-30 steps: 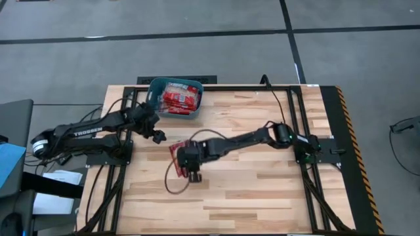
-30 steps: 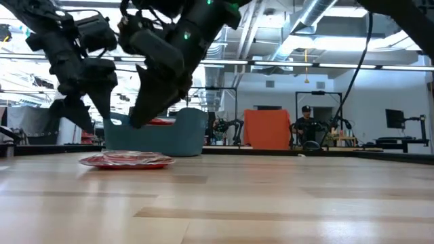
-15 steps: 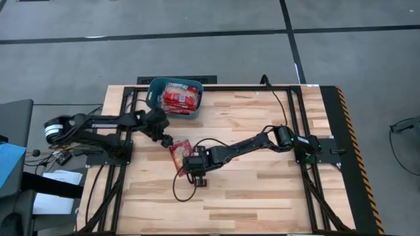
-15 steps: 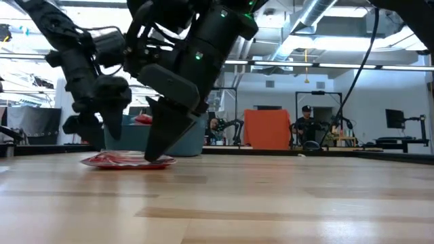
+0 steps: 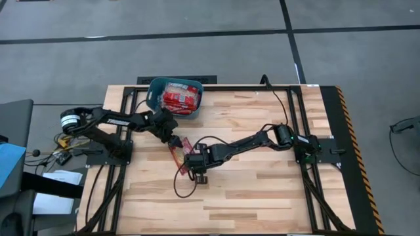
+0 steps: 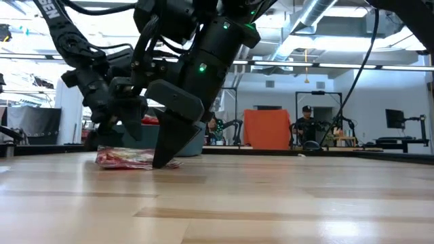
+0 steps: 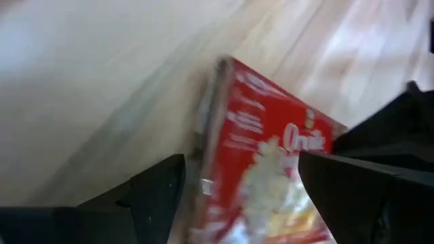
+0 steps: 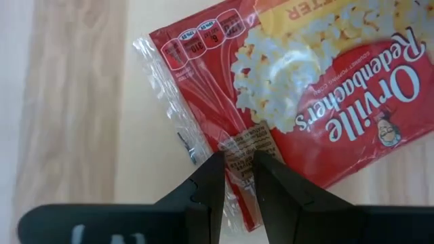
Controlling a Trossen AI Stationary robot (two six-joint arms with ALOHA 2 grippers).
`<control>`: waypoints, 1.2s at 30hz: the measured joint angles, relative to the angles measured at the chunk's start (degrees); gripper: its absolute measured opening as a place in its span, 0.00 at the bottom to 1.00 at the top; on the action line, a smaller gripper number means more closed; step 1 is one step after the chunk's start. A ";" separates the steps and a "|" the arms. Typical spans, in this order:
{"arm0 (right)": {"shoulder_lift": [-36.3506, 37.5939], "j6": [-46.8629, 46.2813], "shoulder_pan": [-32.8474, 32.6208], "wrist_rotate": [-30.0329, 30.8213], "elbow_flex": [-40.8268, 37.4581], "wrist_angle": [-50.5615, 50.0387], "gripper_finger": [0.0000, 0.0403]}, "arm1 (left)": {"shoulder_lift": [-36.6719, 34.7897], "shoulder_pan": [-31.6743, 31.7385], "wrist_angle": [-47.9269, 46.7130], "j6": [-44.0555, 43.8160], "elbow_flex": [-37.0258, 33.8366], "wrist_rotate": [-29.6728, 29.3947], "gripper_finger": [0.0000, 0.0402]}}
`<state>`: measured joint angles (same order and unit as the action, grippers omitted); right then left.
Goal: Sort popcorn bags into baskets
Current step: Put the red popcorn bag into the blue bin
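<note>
One flat red plastic popcorn packet with yellowish print (image 5: 178,152) lies out on the pale wooden worktop (image 5: 262,190), near the teal-blue plastic bin (image 5: 155,99) at the far edge, which already has red packets (image 5: 180,98) in it. So I'd say I'm on the pickup step for this loose one. My right gripper (image 8: 237,157) is pressed onto the packet's crimped edge, jaws nearly together, not pinching the wrapper. My left gripper (image 7: 237,173) sits low at the packet's other end, jaws wide apart, straddling it without holding it. The next move, I reckon: close the left on that edge, lift, then swing over to the bin.
</note>
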<state>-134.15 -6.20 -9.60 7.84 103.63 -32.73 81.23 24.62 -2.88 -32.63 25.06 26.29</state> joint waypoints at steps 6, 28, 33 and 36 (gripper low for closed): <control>-0.02 0.08 0.79 -0.02 0.00 0.02 0.26 | 2.32 -1.31 0.38 -0.18 0.13 3.01 0.70; 5.61 -3.21 -3.43 2.29 0.04 -11.48 0.26 | 0.52 -4.67 0.10 -6.65 1.61 9.73 0.04; 11.06 -4.89 -5.86 6.26 0.09 -18.22 0.26 | -7.46 -4.18 -3.41 -8.47 4.85 10.40 0.08; 13.99 -6.35 -7.16 10.15 0.00 -21.64 0.26 | -12.57 -3.13 -5.38 -8.98 7.85 9.39 0.04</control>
<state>-120.16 -12.54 -16.76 17.99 103.63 -54.37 68.66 21.49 -8.26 -41.61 32.91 35.67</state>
